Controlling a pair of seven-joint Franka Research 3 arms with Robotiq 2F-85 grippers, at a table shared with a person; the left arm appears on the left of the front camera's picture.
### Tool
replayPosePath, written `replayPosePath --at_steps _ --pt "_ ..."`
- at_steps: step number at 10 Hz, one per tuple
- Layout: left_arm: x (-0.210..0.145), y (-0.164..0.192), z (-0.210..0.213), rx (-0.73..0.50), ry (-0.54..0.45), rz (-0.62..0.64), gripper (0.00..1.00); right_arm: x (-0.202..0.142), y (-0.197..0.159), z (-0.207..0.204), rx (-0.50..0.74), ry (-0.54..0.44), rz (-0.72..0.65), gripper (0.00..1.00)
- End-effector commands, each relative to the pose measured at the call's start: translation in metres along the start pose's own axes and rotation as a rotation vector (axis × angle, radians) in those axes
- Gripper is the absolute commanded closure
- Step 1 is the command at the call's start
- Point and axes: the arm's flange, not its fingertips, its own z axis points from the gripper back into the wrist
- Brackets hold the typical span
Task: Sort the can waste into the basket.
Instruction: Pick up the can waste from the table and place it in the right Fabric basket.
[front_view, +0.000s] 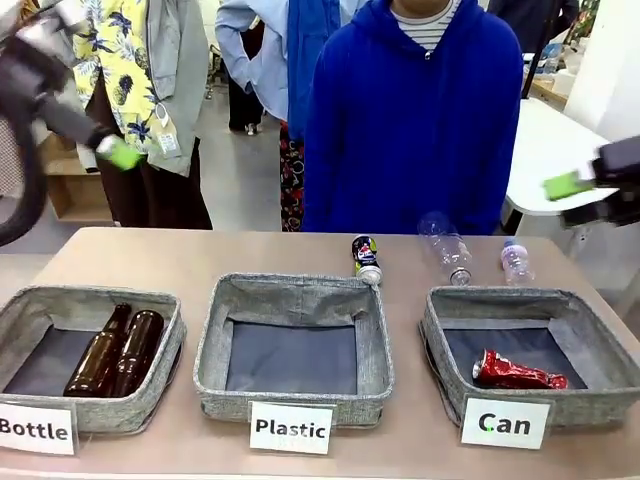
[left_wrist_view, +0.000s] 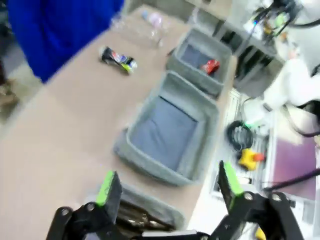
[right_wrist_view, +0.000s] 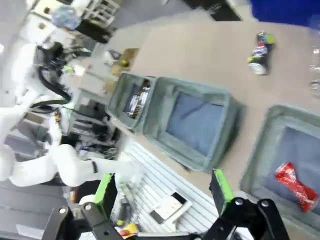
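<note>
Beige surface (front_view: 200, 260): red can (front_view: 515, 372) in right Can basket (front_view: 440, 330), dark can (front_view: 366, 259) lying far-middle. Left gripper (left_wrist_view: 167, 185), right gripper (right_wrist_view: 162, 187) raised, fingers apart, empty. I'd pinch dark can mid-body.

the crushed shiny red can (front_view: 518, 372) lies on its side on the dark lining of the grey woven basket (front_view: 441, 345) signed "can", toward its front right. the dark can (front_view: 366, 259) with red and white print and silver ends lies on the surface beyond the baskets, near the middle.
</note>
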Motion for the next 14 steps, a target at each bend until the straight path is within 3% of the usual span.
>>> replayPosePath --at_steps 1,2,3,4,5,6,7,8,14 --pt "-0.055 0.033 0.026 -0.166 -0.147 0.235 0.0 -0.005 -0.026 -0.019 0.141 -0.037 -0.134 0.0" --pt "-0.106 0.049 0.044 -0.188 -0.25 0.341 0.0 -0.003 -0.046 -0.019 0.188 -0.063 -0.2 0.0" --pt "-0.145 0.055 0.054 -0.206 -0.355 0.385 0.0 -0.002 -0.068 -0.015 0.154 -0.14 -0.239 0.0" --pt "-0.179 0.054 0.059 -0.219 -0.469 0.414 0.0 -0.011 -0.09 -0.006 0.1 -0.176 -0.255 0.0" --pt "-0.198 0.057 0.057 -0.254 -0.529 0.362 0.0 -0.016 -0.111 0.008 0.071 -0.21 -0.276 0.0" --pt "-0.172 0.056 0.064 -0.221 -0.335 0.414 0.0 -0.017 -0.132 0.024 0.01 -0.286 -0.311 0.0" --pt "-0.172 0.056 0.064 -0.221 -0.335 0.414 0.0 -0.021 -0.15 0.04 -0.047 -0.351 -0.335 0.0" --pt "-0.172 0.056 0.064 -0.221 -0.335 0.414 0.0 0.015 -0.123 0.028 0.061 -0.216 -0.317 0.0" --pt "-0.172 0.056 0.064 -0.221 -0.335 0.414 0.0 0.015 -0.123 0.028 0.061 -0.216 -0.317 0.0"
